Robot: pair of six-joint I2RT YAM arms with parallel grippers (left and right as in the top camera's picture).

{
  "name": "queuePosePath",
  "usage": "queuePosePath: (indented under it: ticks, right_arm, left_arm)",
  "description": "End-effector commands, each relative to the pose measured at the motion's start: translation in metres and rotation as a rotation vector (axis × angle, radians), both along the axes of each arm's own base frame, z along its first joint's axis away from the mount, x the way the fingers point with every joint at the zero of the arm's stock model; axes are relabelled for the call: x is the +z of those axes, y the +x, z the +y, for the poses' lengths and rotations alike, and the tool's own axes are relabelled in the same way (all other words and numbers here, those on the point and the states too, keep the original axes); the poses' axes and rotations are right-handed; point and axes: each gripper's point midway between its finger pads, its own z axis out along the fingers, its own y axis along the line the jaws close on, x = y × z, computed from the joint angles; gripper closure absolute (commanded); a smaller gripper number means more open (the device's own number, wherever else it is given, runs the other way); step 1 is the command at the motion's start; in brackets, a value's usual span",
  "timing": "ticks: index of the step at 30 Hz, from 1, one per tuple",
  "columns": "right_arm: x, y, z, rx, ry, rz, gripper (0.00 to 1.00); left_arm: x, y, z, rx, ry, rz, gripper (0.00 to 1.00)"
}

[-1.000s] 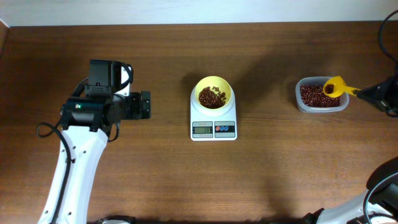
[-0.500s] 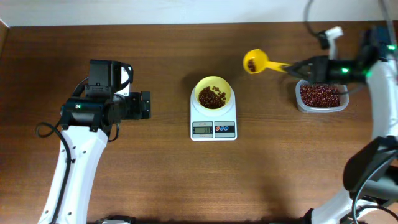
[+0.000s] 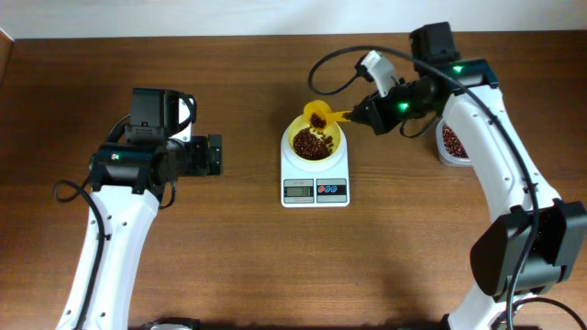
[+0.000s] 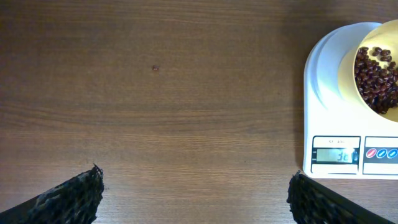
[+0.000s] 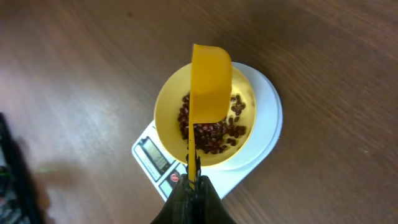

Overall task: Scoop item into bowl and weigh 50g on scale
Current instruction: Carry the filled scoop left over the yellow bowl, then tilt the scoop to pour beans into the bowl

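At the far left, our left gripper (image 3: 213, 154) hangs over bare worktop (image 4: 155, 93), fingers spread wide with nothing between them, well apart from the scale (image 3: 315, 190). The scale stands mid-worktop with the pale-yellow bowl (image 5: 165, 118) on its platter, and a shallow heap of beans (image 5: 214, 134) covers the bowl's floor. The display is faint in the left wrist view; we read it as perhaps thirty, so we judge that more is needed. Just above the bowl's far rim hangs the yellow scoop (image 5: 210, 78), and the overhead view shows beans in its cup. Our right gripper (image 5: 194, 185) is clamped on the end of the thin handle, which we think is the right place to hold it. The beans are hard, light and loose. They will roll and bounce, so they want tipping slowly, a few at a time. The bowl is light plastic, and a knock would shift it. At the right, the clear container (image 3: 451, 139), half hidden by the arm, holds more beans.
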Motion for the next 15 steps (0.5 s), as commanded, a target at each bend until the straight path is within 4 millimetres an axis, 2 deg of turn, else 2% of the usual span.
queuePosePath:
  ticks: [1,6,8,15]
  right_arm:
    - [0.012,0.001,0.002,-0.001,-0.085,-0.079,0.96]
    - [0.011,-0.001,0.009,0.013,-0.099,-0.087,0.96]
    - [0.004,0.007,-0.007,-0.034,-0.198,-0.108,0.96]
    - [0.008,0.003,0.002,-0.009,-0.145,-0.099,0.96]
  left_arm:
    - [0.005,0.000,0.001,-0.002,-0.002,-0.015,0.01]
    - [0.005,0.000,0.001,-0.002,-0.002,-0.015,0.01]
    - [0.005,0.000,0.001,-0.002,-0.002,-0.015,0.01]
    - [0.005,0.000,0.001,-0.002,-0.002,-0.015,0.01]
